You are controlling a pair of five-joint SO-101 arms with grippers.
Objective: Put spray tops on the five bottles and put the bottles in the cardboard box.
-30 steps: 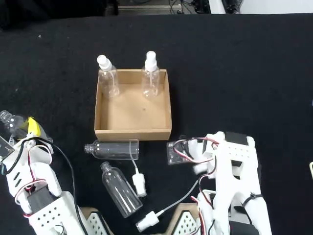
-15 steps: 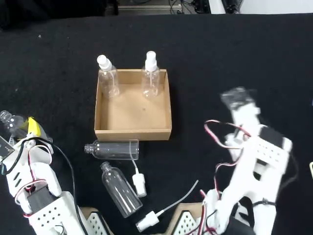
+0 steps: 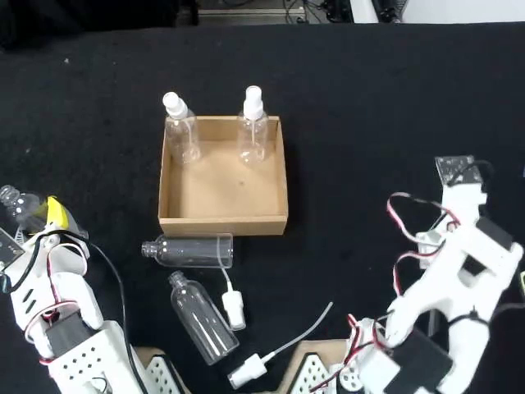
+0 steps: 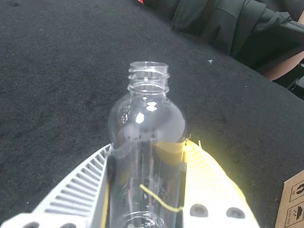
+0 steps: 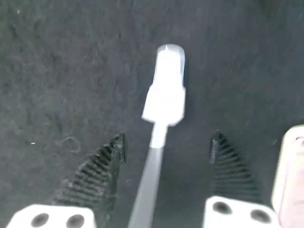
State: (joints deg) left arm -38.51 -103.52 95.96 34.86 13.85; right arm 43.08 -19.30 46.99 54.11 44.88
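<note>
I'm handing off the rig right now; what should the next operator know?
Left gripper: shut on an uncapped bottle.
Right gripper: open, aimed at a loose spray top.
Done: two capped bottles stand in the cardboard box.
To do: two bare bottles and two spray tops lie in front of the box. Three bottles need capping and boxing.

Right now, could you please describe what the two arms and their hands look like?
The left arm and the right arm are white printed shells with black motors and loose red and white cables. The left hand has white ribbed fingers, one wrapped in yellow tape. The right hand has black toothed fingertips on white bases.
</note>
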